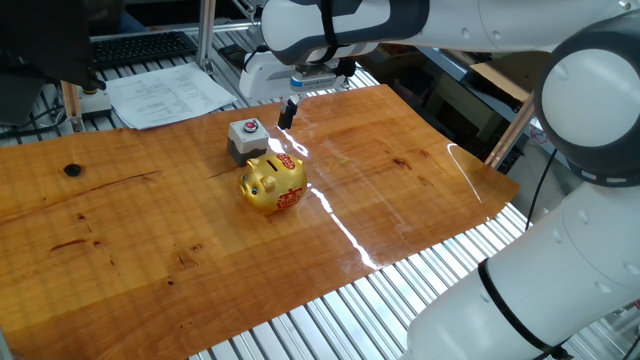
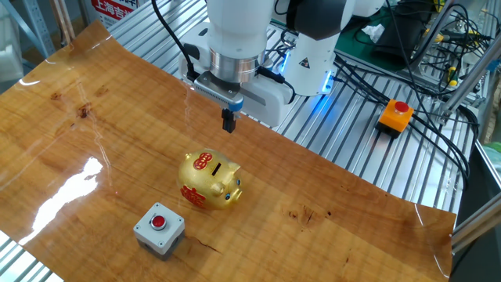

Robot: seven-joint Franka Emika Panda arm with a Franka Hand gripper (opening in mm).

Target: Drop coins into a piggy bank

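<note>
The gold piggy bank (image 1: 273,183) with red markings stands on the wooden table; in the other fixed view it (image 2: 207,179) shows a slot on its back. My gripper (image 1: 287,115) hangs above and behind the bank, also seen in the other fixed view (image 2: 228,121). Its two dark fingers are pressed together and point down. No coin shows between them or anywhere on the table.
A grey box with a red button (image 1: 246,139) stands right behind the bank, in the other fixed view (image 2: 159,229) in front of it. Papers (image 1: 170,95) and a keyboard lie beyond the table's edge. An orange emergency stop (image 2: 395,115) sits on the metal frame.
</note>
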